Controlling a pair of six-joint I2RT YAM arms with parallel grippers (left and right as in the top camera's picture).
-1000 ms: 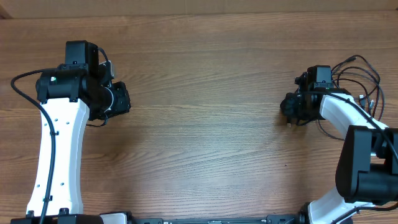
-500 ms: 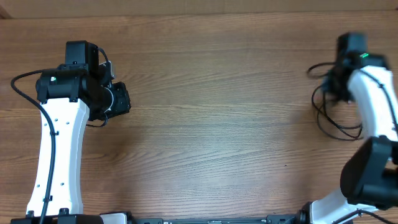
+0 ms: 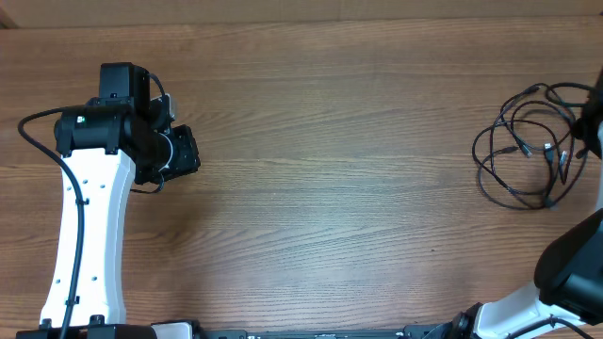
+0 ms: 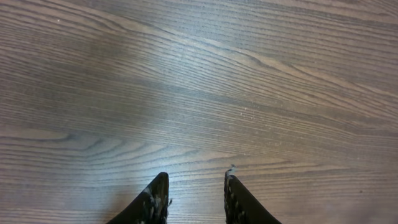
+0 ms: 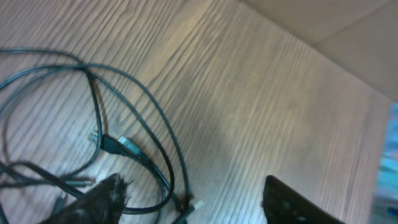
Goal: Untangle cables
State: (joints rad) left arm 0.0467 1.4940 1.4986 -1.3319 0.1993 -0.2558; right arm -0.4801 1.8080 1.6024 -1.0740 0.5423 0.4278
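Observation:
The cables (image 3: pixel 521 149) lie as a loose tangle of thin black loops with small plug ends at the right of the table. In the right wrist view the cables (image 5: pixel 124 146) run across the wood. One loop and a plug tip lie on the table between the fingers of my right gripper (image 5: pixel 193 182). That gripper is wide open and grips nothing. Overhead, only part of the right arm (image 3: pixel 594 122) shows at the frame's right edge. My left gripper (image 4: pixel 196 186) hovers over bare wood at the left (image 3: pixel 184 155), open with a narrow gap and nothing in it.
The wooden table (image 3: pixel 330 169) fills the overhead view. Its far edge (image 5: pixel 311 40) passes close behind the right gripper. A thick black arm cable (image 3: pixel 36 122) loops beside the left arm.
My right arm has swung from beside the tangle out to the right edge, dragging the cables, and its jaws have opened and let them go. The left arm has not moved.

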